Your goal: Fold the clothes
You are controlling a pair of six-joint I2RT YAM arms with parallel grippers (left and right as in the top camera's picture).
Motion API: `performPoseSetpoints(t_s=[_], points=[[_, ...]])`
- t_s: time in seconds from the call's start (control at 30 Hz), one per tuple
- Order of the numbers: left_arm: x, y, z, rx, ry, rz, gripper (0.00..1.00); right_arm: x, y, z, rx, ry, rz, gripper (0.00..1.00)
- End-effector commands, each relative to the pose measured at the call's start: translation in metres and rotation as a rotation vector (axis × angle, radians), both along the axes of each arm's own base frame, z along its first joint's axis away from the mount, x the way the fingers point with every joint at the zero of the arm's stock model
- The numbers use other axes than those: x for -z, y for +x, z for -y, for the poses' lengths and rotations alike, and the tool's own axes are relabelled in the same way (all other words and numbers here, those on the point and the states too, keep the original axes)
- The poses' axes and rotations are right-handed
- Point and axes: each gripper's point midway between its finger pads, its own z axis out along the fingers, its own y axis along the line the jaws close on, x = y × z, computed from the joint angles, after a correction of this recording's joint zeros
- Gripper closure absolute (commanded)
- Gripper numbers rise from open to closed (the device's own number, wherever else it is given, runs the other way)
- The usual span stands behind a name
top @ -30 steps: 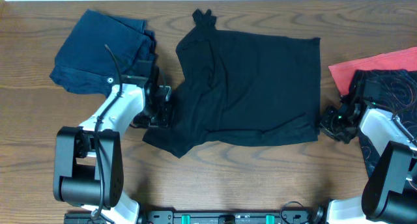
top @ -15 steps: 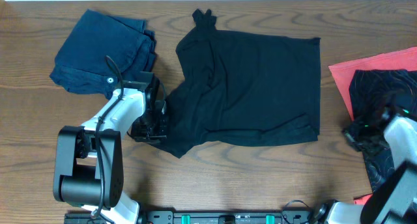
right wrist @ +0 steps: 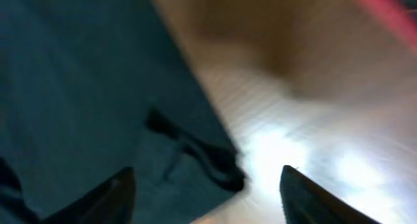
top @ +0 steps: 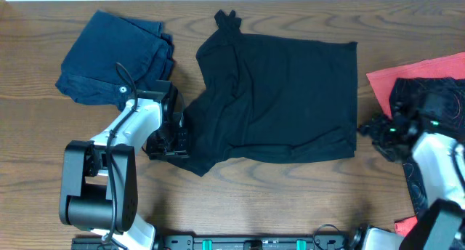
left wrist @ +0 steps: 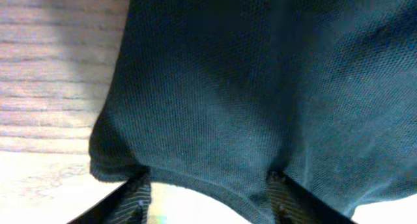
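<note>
On the brown wood-grain table [top: 290,199] the plain black short-sleeved T-shirt [top: 290,97] lies spread at centre, my left pincer [left wrist: 208,198] open at its lower-left hem, my right pincer [right wrist: 207,185] open over its lower-right corner, bare wood nearer me.

Overhead camera: fixed high above, facing straight down on the wooden table [top: 290,199] and covering its full width.

Left wrist camera: very near, aimed at the lower left edge of the black T-shirt [top: 290,97]; cloth fills most of the frame.

Right wrist camera: near, blurred, angled down on the shirt's lower right corner and bare table, with a red cloth [top: 414,74] at top right.

Each wrist view shares its stretch of shirt edge with the overhead view.
</note>
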Motion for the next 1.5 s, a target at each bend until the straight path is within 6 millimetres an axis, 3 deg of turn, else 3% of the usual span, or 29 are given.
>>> performPoseSetpoints(t_s=[0.0,0.13,0.23,0.3,0.5,0.63,0.77,0.93,1.13,1.3,1.33,1.37,1.47], points=[[0.001,0.003,0.004,-0.012,-0.029,0.01,0.38,0.02,0.003,-0.033,-0.105,0.085,0.011,0.29],[0.001,0.01,0.014,-0.02,-0.08,0.037,0.37,0.043,0.004,-0.043,-0.097,0.117,-0.026,0.27],[0.001,0.012,0.014,-0.024,-0.084,0.043,0.37,0.054,0.001,-0.048,-0.108,0.135,-0.059,0.34],[0.001,0.012,0.014,-0.023,-0.084,0.044,0.37,0.058,-0.001,-0.049,-0.111,0.144,-0.072,0.41],[0.001,0.012,0.014,-0.024,-0.084,0.043,0.37,0.06,-0.008,-0.05,-0.141,0.14,-0.094,0.8],[0.001,0.011,0.014,-0.024,-0.084,0.042,0.37,0.059,-0.006,-0.044,-0.134,0.114,-0.088,0.99],[0.0,0.01,0.014,-0.024,-0.083,0.038,0.39,0.05,-0.006,-0.022,-0.097,0.018,-0.108,0.99],[-0.001,0.003,0.013,-0.025,-0.079,0.007,0.53,0.022,-0.013,0.016,-0.009,-0.143,-0.135,0.99],[-0.001,0.001,0.013,-0.025,-0.078,-0.001,0.6,-0.001,-0.056,0.056,0.235,-0.329,-0.265,0.99],[-0.002,-0.003,0.013,-0.026,-0.076,-0.019,0.63,-0.006,-0.077,0.068,0.29,-0.412,-0.338,0.99],[-0.002,-0.004,0.013,-0.027,-0.079,-0.023,0.59,-0.006,-0.077,0.067,0.289,-0.411,-0.342,0.99],[-0.003,-0.005,0.016,-0.03,-0.095,-0.026,0.42,-0.006,-0.078,0.067,0.288,-0.41,-0.343,0.99],[-0.003,0.0,0.023,-0.036,-0.139,-0.01,0.25,-0.006,-0.077,0.067,0.289,-0.411,-0.34,0.99]])
